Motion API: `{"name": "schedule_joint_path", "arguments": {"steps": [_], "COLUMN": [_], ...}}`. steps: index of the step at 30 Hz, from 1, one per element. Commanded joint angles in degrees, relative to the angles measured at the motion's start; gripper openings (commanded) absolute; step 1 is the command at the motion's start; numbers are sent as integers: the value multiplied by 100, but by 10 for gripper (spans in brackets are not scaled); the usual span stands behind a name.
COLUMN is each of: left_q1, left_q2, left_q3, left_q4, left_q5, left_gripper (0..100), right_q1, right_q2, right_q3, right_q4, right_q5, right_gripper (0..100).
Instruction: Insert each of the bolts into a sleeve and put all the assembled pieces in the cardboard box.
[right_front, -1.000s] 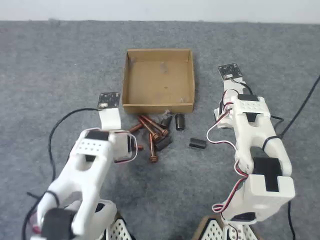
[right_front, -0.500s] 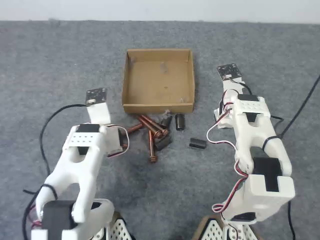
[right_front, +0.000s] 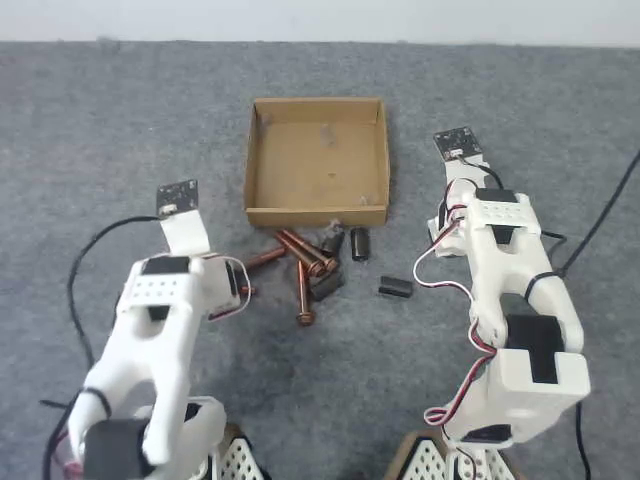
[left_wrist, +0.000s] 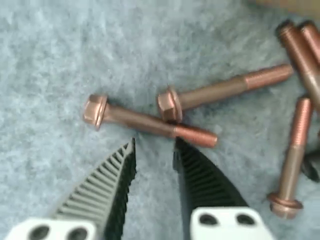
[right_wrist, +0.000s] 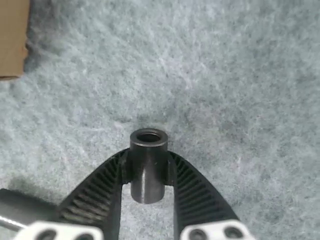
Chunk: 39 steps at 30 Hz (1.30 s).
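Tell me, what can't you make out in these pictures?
High view: how many sleeves lie in the pile; bolts overlap them and they are small.
Left wrist view: two bolts run off the edge.
Right wrist view: the box is cut by the edge to a corner; the right gripper covers the sleeve's sides.

Bolts (right_front: 300, 252) and sleeves (right_front: 359, 243) crowd together, some crossing, just before the box's (right_front: 316, 214) near wall. Open desk (right_front: 120, 130) flanks the box on both sides.
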Motion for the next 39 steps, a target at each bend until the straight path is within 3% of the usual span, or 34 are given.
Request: {"name": "schedule_joint_path", "arguments": {"steps": [1,9,18,27,39], "left_q1": [-26,-396,-800,-703,202], "left_q2": [-589,378,1301,1582,1899], "left_q3": [295,-215,-1147,-1851,-2492], "left_q4": [-141,-167,-53,-79,114], "left_q5": [-62,202,193,202,220], "left_gripper": [181,155,14,16,15], "right_q1": [-31,-48,-31,-22,-22], "right_q2": [-40,-40,-40,-40,-40], "right_q3": [-26,-26,-26,-26,-26], "right_q4": [-48,-48,-40,40,66], "right_q5": [114,123,123,123,325], "right_gripper": [6,6,6,6,6]}}
